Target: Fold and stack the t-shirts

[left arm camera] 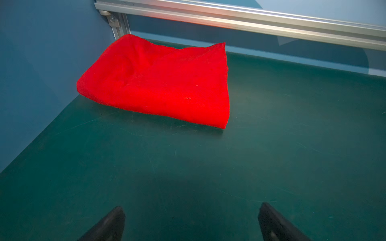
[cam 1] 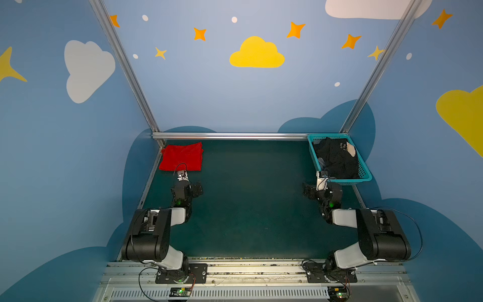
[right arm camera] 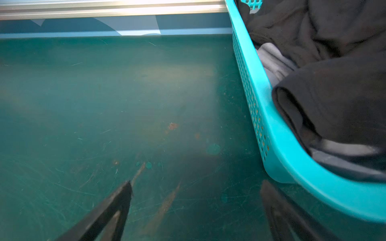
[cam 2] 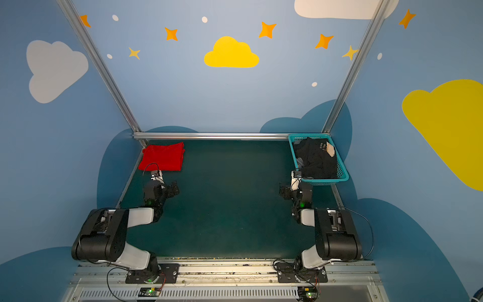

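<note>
Red t-shirt (cam 1: 181,157) lies folded, left of centre in a top view, on the green surface (cam 1: 248,204), likely the stack base. Black t-shirt (cam 1: 335,159) sits crumpled in the teal basket (cam 1: 347,180) at right, awaiting folding. Left hand (left arm camera: 192,208) and right hand (right arm camera: 196,184) are both released, empty.

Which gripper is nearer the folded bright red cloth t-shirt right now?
Left. The left gripper sits open just short of the red t-shirt, not touching it. The right gripper is across the green table, beside the teal plastic mesh basket.
</note>
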Motion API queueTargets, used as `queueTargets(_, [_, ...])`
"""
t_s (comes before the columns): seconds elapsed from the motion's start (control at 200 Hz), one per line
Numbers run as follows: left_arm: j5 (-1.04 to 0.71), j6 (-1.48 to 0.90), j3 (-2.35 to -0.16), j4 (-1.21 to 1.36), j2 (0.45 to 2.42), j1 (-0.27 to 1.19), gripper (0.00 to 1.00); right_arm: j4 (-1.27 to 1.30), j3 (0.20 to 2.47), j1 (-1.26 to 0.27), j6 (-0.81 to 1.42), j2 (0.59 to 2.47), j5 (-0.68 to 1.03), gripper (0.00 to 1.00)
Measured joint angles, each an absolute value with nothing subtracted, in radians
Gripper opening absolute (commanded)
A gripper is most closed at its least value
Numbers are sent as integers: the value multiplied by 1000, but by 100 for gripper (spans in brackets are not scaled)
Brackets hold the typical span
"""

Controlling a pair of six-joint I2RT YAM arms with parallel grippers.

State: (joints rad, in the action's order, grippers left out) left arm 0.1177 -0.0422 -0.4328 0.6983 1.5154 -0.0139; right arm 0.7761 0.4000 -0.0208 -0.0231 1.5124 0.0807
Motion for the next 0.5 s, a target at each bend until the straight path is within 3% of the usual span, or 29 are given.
queueTargets(0.501, [117,-42,-433,698,1515,-14,100,773,400,-20,-23,1512,87,97])
